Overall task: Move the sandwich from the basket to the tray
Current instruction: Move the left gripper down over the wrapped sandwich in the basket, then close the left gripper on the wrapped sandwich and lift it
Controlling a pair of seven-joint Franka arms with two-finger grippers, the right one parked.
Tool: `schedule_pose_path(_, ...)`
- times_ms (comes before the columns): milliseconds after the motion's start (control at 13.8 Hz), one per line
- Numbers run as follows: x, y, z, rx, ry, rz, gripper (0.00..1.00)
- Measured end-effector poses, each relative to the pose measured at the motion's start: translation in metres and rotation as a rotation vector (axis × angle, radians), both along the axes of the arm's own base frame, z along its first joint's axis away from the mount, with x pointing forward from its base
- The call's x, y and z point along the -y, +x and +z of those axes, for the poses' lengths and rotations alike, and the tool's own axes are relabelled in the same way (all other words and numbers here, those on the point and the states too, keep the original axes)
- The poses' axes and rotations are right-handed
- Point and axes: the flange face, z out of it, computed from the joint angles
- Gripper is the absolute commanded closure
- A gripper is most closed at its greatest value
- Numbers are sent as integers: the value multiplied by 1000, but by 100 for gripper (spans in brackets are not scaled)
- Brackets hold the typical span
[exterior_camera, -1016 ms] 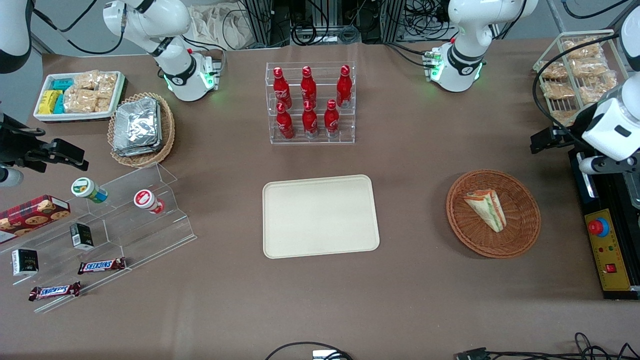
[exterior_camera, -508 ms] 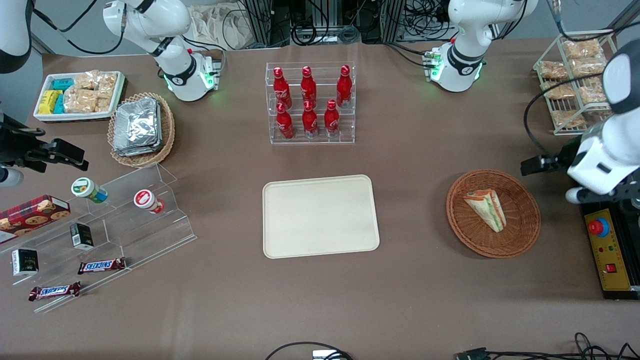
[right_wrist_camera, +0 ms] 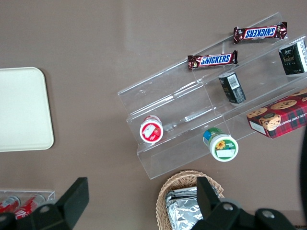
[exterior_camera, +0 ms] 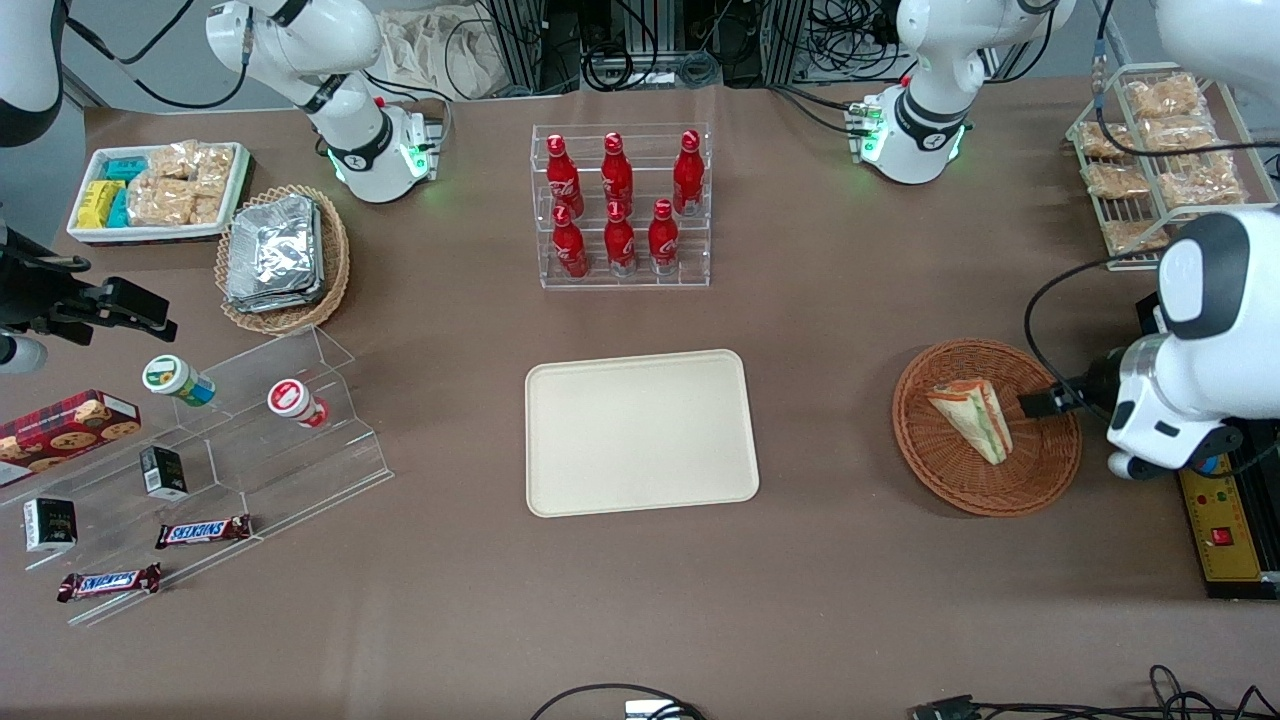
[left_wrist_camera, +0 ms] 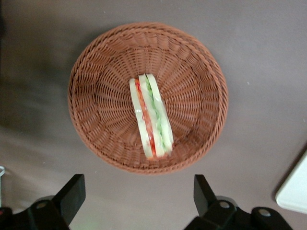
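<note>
The wide-open black end effector (left_wrist_camera: 136,201) is being held above the round reddish-brown wicker basket (left_wrist_camera: 96,72), whose pale wedge sandwich (left_wrist_camera: 150,116), lying six-to-twelve o'clock, should be straddled across its bread faces.

The gripper (left_wrist_camera: 136,196) has moved in over the basket (exterior_camera: 1040,470), fingers apart.

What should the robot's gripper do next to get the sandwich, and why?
Probably move a little farther over the basket and lower, so the fingers straddle the sandwich. The gripper is open and holds nothing, hovering above the basket's edge, and the sandwich lies untouched in the basket's middle. The tray waits bare.
</note>
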Motion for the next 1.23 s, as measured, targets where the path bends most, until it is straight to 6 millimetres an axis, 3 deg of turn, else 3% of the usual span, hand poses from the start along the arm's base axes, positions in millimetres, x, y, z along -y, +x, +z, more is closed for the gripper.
schedule_pose_path(508, 3, 4, -82, 5, 13, 122, 0)
schedule_pose_path(798, 6, -9, -130, 27, 12, 139, 0)
schedule_pose_path(1233, 11, -23, -162, 14, 23, 200, 0)
